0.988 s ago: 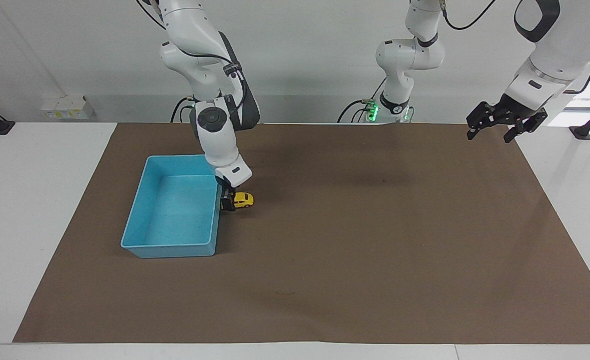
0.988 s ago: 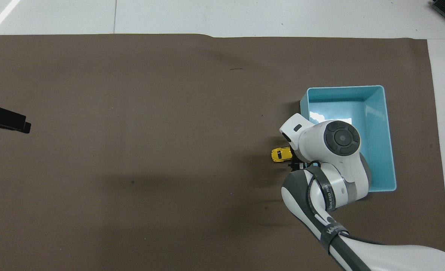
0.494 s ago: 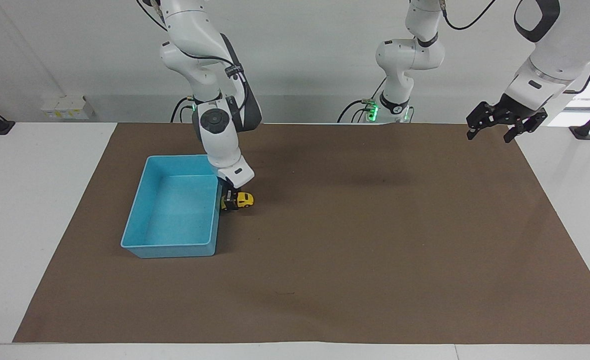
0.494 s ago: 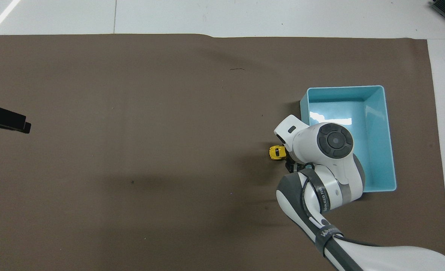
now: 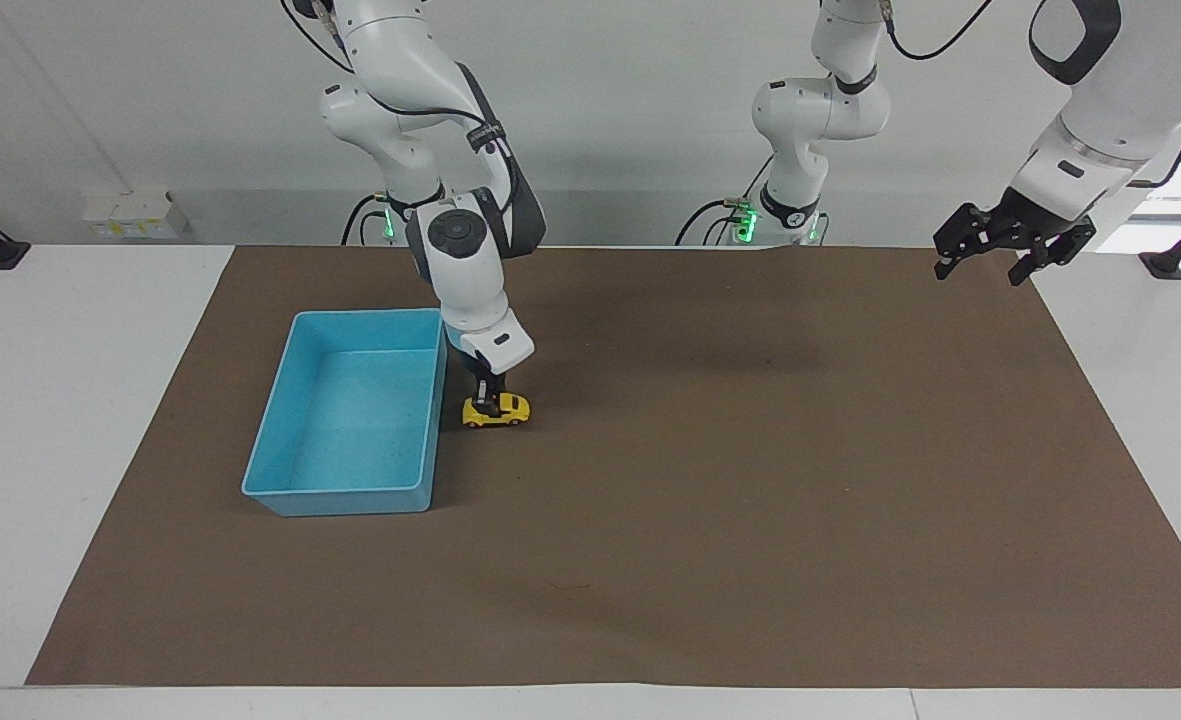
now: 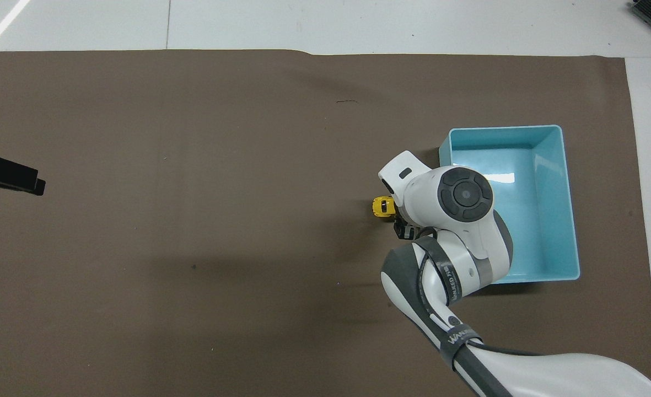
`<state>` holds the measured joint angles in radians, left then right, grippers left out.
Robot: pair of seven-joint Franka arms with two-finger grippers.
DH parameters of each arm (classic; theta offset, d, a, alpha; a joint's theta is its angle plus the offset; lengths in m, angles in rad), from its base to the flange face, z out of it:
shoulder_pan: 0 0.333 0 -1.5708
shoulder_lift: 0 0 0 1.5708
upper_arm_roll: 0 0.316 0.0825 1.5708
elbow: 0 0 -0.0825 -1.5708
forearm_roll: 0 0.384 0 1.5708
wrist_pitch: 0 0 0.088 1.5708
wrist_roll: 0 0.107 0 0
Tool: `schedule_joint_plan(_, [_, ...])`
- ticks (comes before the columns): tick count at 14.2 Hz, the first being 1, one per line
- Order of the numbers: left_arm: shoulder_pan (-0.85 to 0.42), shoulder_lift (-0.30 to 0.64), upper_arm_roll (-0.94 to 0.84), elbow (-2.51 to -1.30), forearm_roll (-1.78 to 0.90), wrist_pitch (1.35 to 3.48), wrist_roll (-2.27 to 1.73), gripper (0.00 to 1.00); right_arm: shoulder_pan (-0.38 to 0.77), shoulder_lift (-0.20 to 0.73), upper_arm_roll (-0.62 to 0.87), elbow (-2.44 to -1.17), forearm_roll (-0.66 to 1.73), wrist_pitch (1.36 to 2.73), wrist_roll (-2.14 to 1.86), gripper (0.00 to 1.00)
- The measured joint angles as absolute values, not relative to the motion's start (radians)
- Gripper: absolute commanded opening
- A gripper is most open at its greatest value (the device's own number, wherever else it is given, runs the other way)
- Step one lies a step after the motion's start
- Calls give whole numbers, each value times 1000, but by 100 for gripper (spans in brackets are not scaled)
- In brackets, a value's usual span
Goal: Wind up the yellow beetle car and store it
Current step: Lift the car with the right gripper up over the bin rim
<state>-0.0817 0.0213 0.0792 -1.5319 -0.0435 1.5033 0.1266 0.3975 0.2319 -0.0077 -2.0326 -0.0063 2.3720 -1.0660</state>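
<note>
Held just above the brown mat, wheels down, is the yellow car, just beside the long wall of the blue bin, outside it, on the side toward the table's middle.

Item 1, car: tiny, rounded body, dark windows. In the facing view it lies at 3 o'clock from the bin; in the overhead view, at 9 o'clock. A narrow strip of mat shows between car and bin wall.

Item 2, right gripper: pointing straight down onto the car from above, its black fingers pinching the car's end nearer the bin. In the overhead view the arm's white wrist covers most of the car, and only the yellow end away from the bin shows.

Item 3, bin: light blue, rectangular, open-topped, at the right arm's end of the mat.

Item 4, left gripper: waiting in the air over the mat's edge at the left arm's end, well apart from car and bin, at 2 o'clock from the car in the facing view. Its black fingers are spread, with nothing between them.

Item 5, mat: brown, covering most of the white table.
</note>
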Motion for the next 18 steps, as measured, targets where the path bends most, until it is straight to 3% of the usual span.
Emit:
schedule_joint_plan(7, [-82, 21, 79, -1532, -44, 1503, 127, 100, 397, 236, -11, -1978, -6, 2314, -1066, 0])
schedule_joint_plan(18, [-82, 21, 79, -1532, -44, 1503, 126, 100, 370, 229, -15, -1813, -6, 2092, -1071, 0])
